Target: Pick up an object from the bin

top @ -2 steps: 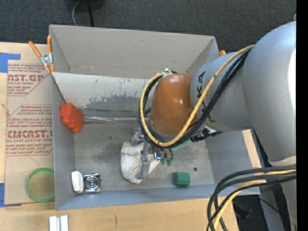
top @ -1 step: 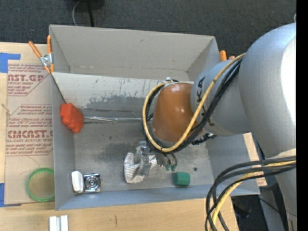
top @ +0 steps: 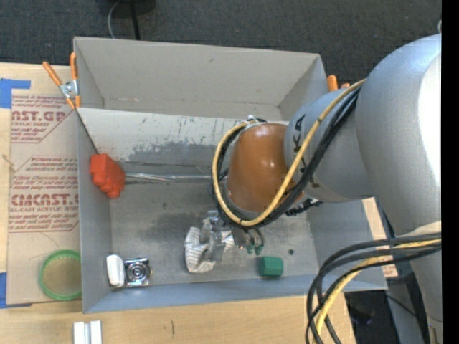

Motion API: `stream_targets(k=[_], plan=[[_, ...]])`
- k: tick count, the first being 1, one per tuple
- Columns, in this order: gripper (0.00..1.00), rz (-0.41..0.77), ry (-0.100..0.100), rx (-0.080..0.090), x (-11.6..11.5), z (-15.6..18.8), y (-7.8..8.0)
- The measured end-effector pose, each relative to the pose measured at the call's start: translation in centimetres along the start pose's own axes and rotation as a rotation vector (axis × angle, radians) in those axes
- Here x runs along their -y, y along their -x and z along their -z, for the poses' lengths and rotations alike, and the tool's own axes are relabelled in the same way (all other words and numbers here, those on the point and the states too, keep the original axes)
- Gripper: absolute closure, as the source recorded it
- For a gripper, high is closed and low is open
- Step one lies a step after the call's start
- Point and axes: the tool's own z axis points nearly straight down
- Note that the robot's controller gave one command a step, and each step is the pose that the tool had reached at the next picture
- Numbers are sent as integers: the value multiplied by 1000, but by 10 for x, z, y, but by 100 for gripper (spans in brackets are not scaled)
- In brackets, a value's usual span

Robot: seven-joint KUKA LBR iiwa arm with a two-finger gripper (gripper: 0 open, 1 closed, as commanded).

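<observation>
Grey bin (top: 193,70); orange-red lump (top: 107,175); green block (top: 270,266); white-and-grey patterned cloth (top: 197,253); white piece (top: 115,269); shiny silver part (top: 136,271).

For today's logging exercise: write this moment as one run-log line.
gripper | over crumpled white cloth | bin lower middle | green block beside

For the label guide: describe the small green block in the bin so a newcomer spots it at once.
In the grey bin, look along the floor by the wall nearest the view's bottom edge, right of centre. Just right of the gripper and a crumpled white-grey wad sits the small green block. It is the bin's only green thing, boxy and plain.
</observation>
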Motion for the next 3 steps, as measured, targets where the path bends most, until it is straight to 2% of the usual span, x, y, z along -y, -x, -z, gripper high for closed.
stream_targets(k=[1, 2, 3], plan=[[100, 50, 0, 1, -6, 111, -3], [100, 51, 1, 1, -6, 111, -3], [100, 66, 0, -8, -6, 145, 2]])
